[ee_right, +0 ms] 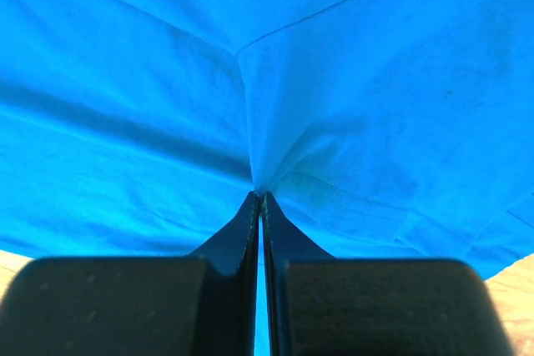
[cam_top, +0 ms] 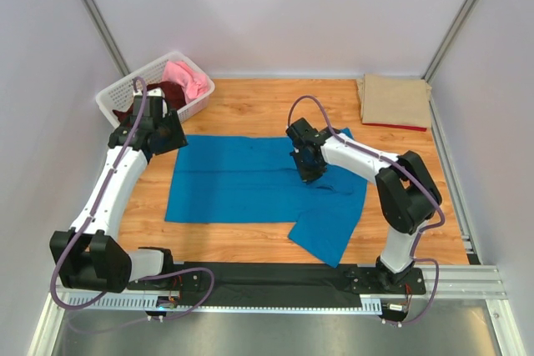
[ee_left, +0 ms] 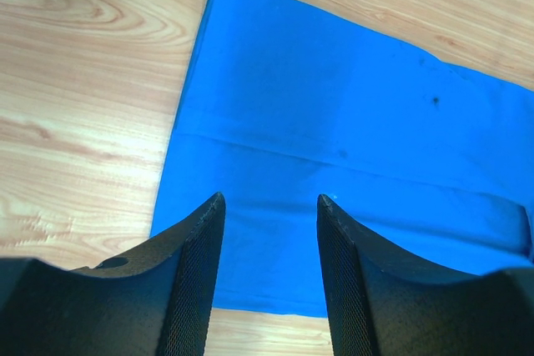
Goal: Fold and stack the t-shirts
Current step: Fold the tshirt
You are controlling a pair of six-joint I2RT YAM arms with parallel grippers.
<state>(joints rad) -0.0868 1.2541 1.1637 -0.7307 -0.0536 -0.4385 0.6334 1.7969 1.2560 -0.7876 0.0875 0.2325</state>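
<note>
Steel ledge, wooden tabletop, t-shirt, walls

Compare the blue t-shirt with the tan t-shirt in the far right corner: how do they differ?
The blue t-shirt lies spread out mid-table; the tan t-shirt is folded into a compact rectangle. The right gripper pinches the blue t-shirt; no gripper touches the tan t-shirt. The tan t-shirt lies on a red one; the blue t-shirt on the table. Both lie flat.
</note>
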